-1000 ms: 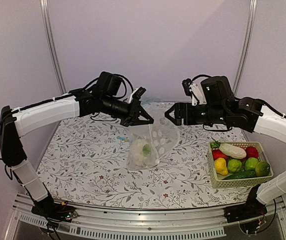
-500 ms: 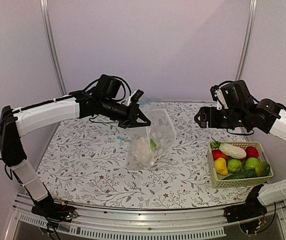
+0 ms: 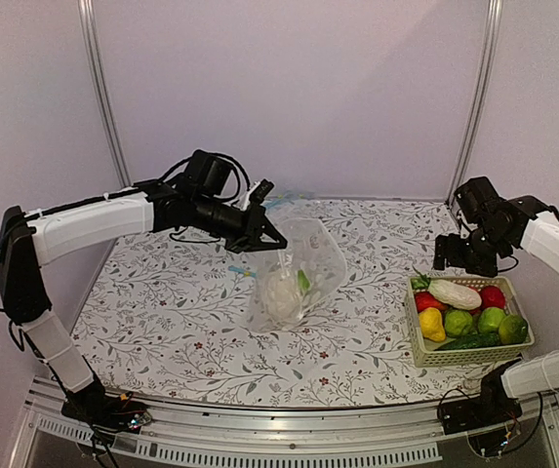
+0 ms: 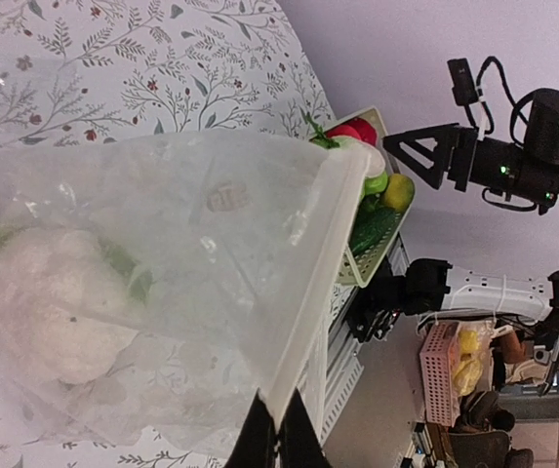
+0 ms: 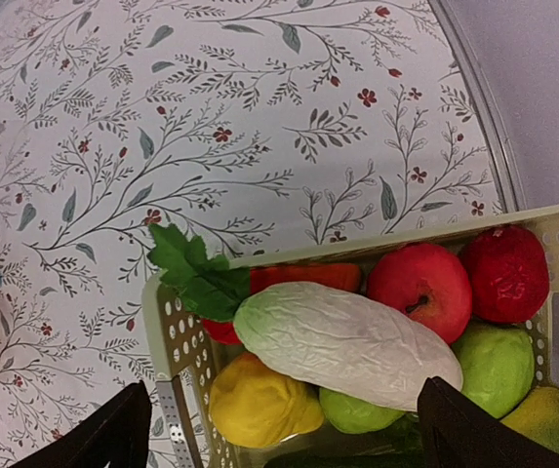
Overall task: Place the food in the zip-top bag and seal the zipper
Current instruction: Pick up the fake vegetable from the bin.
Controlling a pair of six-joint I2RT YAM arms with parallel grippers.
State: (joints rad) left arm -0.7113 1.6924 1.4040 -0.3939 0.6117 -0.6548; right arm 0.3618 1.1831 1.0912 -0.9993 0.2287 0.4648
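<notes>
Top: L gripper [image 3: 275,242] clenched on zip-top bag [image 3: 310,255] mouth; bag hangs below fingers [image 3: 267,235], cauliflower [image 3: 281,292] inside.
L wrist: zipper [image 4: 308,292] runs away from pinch.
R wrist: R gripper [image 5: 284,385] spread wide, empty; radish [image 5: 342,341] just below, long axis finger-to-finger (prob. needs wrist turn), R arm nearer.

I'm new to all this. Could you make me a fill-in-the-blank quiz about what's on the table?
Inside the zip-top bag lies a white ____.
The left gripper is ____ on the bag's rim.
The right gripper hovers open over a ____ of produce.
The long radish there has ____ leaves.
Missing: cauliflower, shut, basket, green.
</notes>
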